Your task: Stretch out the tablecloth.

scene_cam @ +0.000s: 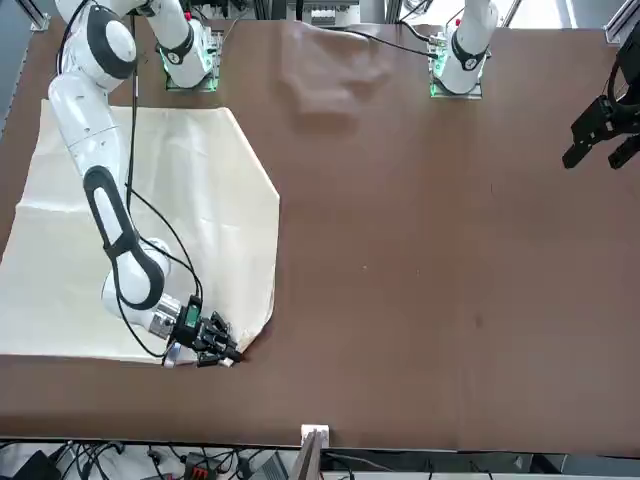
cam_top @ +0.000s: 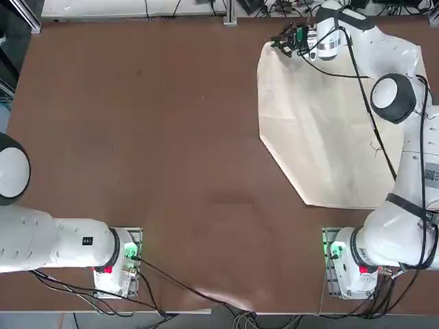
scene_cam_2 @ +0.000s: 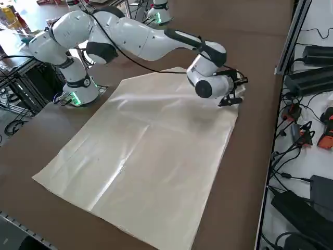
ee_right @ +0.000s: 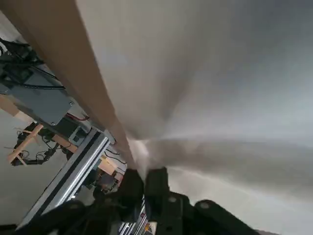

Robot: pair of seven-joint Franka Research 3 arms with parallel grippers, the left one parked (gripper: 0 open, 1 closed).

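Cream tablecloth (cam_top: pixel 329 130) spread over the table's (cam_top: pixel 151 137) right half, near the working arm's base, one corner cut off slantwise toward the table's middle. Right gripper (scene_cam: pixel 222 352) low at the cloth's far corner by the table's far edge — fingers (ee_right: pixel 156 183) nearly together, pinching a gathered fold of cloth.

A brown table (cam_top: pixel 137 137) carries the cream tablecloth (cam_top: pixel 322 137), spread flat across its right half.

Open table (cam_top: pixel 151 137): bare beside the tablecloth (cam_top: pixel 322 130).
Far corner: right gripper (cam_top: pixel 282 42) low there, table edge just beyond.
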